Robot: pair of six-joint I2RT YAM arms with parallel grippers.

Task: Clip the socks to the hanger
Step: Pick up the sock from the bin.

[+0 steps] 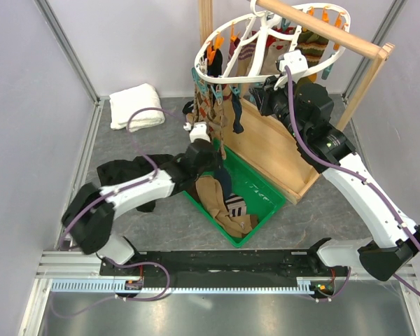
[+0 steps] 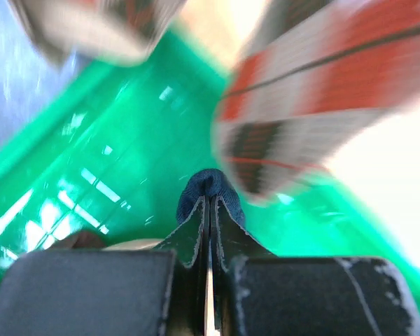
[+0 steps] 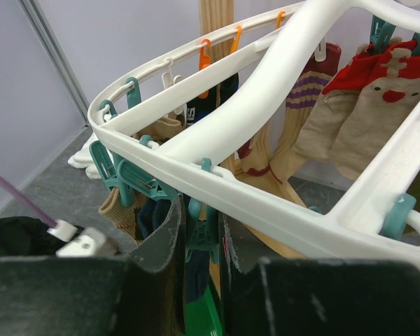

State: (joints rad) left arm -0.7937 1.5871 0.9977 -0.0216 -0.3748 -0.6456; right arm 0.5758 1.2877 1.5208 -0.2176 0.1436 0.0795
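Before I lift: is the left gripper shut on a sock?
Shut: the left gripper pinches the navy sock, jaws together.

white marks on the green bin (image 1: 269, 201) floor, too small to make out; no text can be read.

1. Hanger (image 3: 266, 91): white frame, with a teal clip (image 3: 201, 234) and orange clips (image 3: 204, 52).
2. Navy sock (image 2: 208, 185) between black fingers (image 2: 192, 238).
3. Green bin (image 1: 262, 192), holding a tan sock (image 1: 211, 196) and a black-and-white striped sock (image 1: 236, 206).
4. Hanging: a beige-and-red sock (image 3: 367, 105) with a red-nosed face, and a purple-banded sock (image 3: 304, 91) on tan.
5. White towel (image 1: 135, 105), black cloth (image 1: 119, 171), mottled grey table (image 1: 168, 224).
6. Pale wooden stand (image 1: 266, 147).
7. White-and-black arms (image 1: 364, 189) with purple cables (image 1: 143, 115).
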